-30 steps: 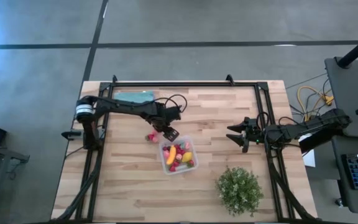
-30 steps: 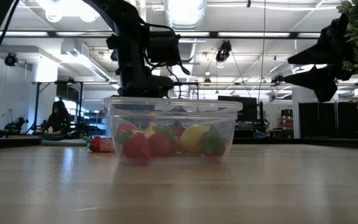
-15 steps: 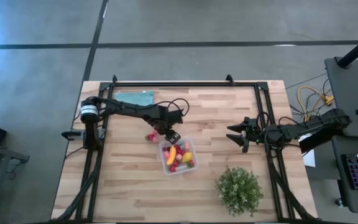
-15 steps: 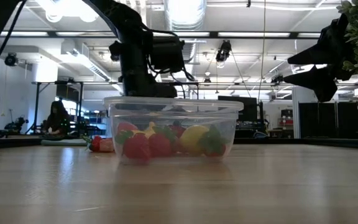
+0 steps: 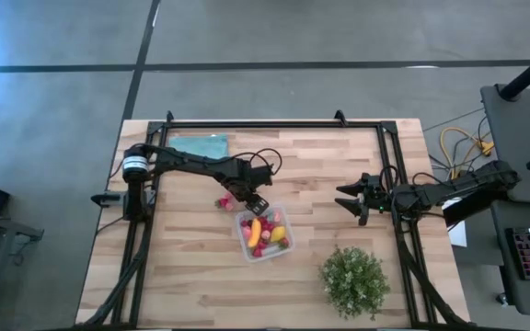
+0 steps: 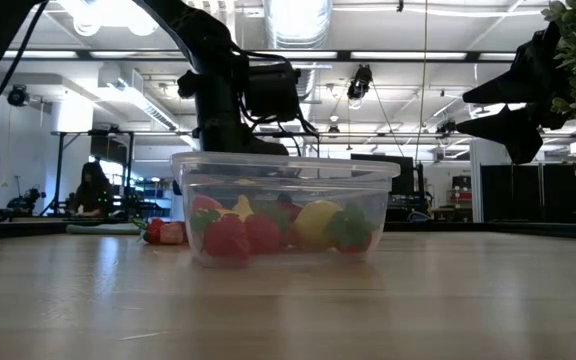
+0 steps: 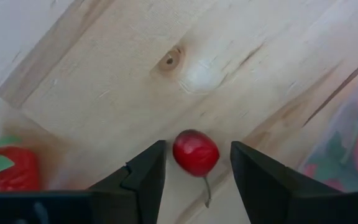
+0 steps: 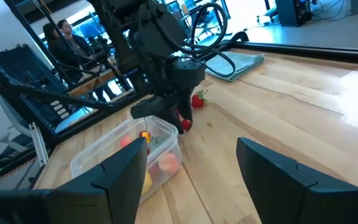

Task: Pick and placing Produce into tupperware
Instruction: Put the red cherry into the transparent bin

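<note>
The clear tupperware (image 5: 265,233) sits mid-table with red, pink, yellow and orange toy produce inside; it also fills the middle of the low view (image 6: 286,210). My left gripper (image 5: 255,199) hangs at the box's far left corner, open. Its fingers stand on either side of a red cherry (image 7: 196,152), with a thin gap showing on each side. A strawberry (image 5: 221,201) lies on the wood just left of it. My right gripper (image 5: 348,200) waits open near the table's right side, away from the box. My left gripper points down over the cherry (image 7: 196,152) without visibly touching it. One finger (image 7: 263,177) stands close beside the tupperware's wall (image 7: 347,149); I cannot tell whether it touches.
A teal cloth (image 5: 199,144) lies at the far left corner. A green leafy bush (image 5: 354,280) stands near the near right corner. The black frame rail (image 5: 274,122) runs along the far edge. Bare wood lies left of and in front of the box.
My left gripper has crept a little toward the tupperware's far left corner. The tupperware has slid slightly toward the table's right and near side; its contents have moved with it.
</note>
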`<control>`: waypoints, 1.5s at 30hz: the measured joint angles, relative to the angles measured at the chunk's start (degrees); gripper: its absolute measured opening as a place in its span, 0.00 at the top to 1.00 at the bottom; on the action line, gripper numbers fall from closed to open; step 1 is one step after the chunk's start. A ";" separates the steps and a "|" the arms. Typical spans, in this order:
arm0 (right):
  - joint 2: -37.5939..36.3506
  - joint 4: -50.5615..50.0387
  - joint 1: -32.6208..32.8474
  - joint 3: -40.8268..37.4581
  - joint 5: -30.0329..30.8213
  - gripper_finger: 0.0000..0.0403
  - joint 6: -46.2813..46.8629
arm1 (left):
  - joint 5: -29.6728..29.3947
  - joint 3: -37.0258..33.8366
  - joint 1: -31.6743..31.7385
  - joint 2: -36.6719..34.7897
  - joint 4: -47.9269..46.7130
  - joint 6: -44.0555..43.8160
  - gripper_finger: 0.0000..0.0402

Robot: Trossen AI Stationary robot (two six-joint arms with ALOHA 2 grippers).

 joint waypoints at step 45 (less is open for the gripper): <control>0.03 -0.06 -0.01 0.00 -0.40 0.40 0.00 | 4.84 2.95 -10.99 -12.49 0.63 2.14 0.57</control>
